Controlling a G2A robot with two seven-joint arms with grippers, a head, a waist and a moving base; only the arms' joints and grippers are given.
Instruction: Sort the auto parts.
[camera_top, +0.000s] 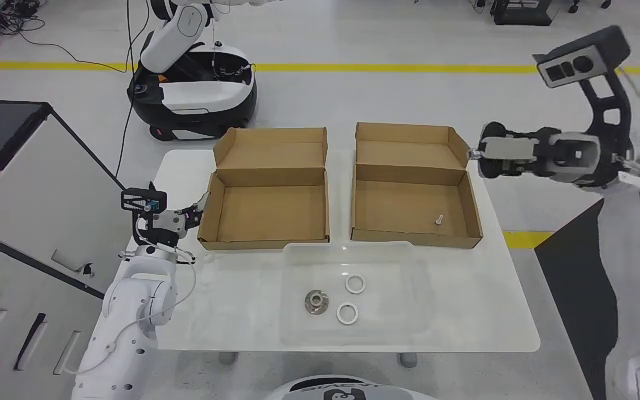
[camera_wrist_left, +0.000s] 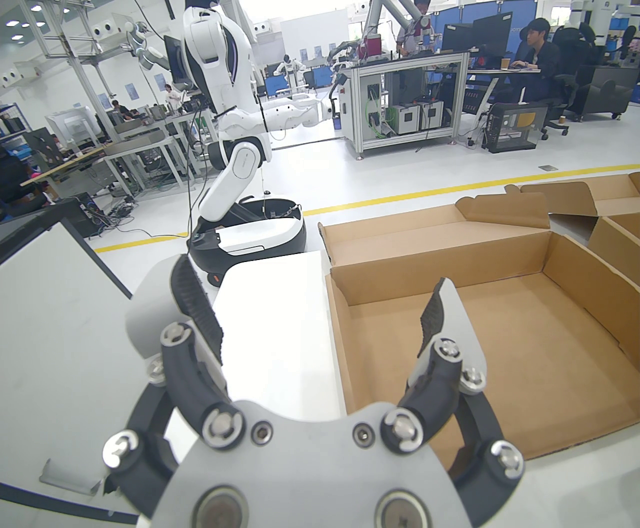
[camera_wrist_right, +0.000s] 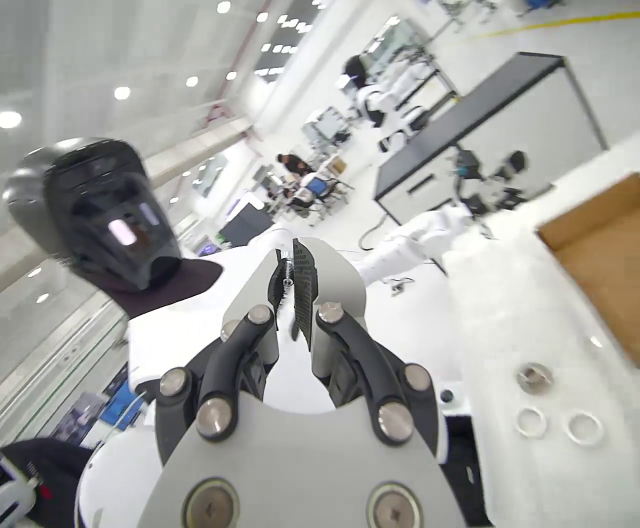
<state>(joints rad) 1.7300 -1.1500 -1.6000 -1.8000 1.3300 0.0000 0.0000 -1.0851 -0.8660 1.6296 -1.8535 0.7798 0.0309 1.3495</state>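
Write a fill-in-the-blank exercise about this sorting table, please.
1. The clear plastic tray holds ___ flat white rings.
2. The small metal screw lies in the ___ brown cardboard box.
3. The left tool is ___, holding nothing.
Missing words: two; right; open.

A white table (camera_top: 500, 300) carries three things. Two open cardboard boxes stand side by side on its far part, the left box (camera_top: 265, 212) and the right box (camera_top: 400, 212). A clear plastic tray (camera_top: 400, 312) lies just before them.
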